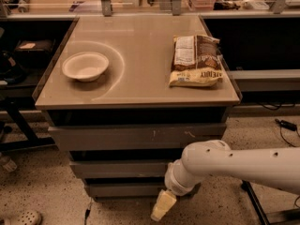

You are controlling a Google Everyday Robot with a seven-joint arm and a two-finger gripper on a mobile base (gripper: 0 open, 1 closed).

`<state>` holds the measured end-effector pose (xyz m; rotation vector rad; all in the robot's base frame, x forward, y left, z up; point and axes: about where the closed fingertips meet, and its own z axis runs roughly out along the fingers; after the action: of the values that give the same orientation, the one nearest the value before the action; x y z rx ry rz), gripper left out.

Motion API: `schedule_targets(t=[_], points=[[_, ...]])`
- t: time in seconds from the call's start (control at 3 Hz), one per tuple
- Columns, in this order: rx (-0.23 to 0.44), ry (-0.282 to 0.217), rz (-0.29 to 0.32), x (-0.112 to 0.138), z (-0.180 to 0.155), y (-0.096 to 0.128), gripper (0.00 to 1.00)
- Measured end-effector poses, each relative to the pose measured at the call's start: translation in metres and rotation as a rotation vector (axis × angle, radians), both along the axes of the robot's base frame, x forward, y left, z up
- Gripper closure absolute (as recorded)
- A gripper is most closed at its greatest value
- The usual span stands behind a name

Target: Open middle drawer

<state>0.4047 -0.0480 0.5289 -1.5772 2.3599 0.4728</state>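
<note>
The middle drawer (117,168) is a plain grey front in the cabinet under the tan top, and it looks closed. Above it is a wider grey front with white scratches (136,137). Below it is the narrowest grey front (122,189). My white arm (234,165) reaches in from the right, across the cabinet's lower right. My gripper (161,205) points down and left. It hangs in front of the bottom front, near the floor and below the middle drawer, and I cannot see it touching any drawer.
A white bowl (85,65) and a snack bag (196,60) lie on the tan cabinet top (140,41). Dark shelving stands to the left and right. A cable (286,124) lies on the speckled floor at the right, a shoe (23,218) at the bottom left.
</note>
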Motion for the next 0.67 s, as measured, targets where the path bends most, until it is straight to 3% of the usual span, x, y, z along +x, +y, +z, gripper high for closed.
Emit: schedule_targets(t=[0.67], points=[[-0.022,-0.056,-0.011,0.039,-0.032,-0.006,0.0]])
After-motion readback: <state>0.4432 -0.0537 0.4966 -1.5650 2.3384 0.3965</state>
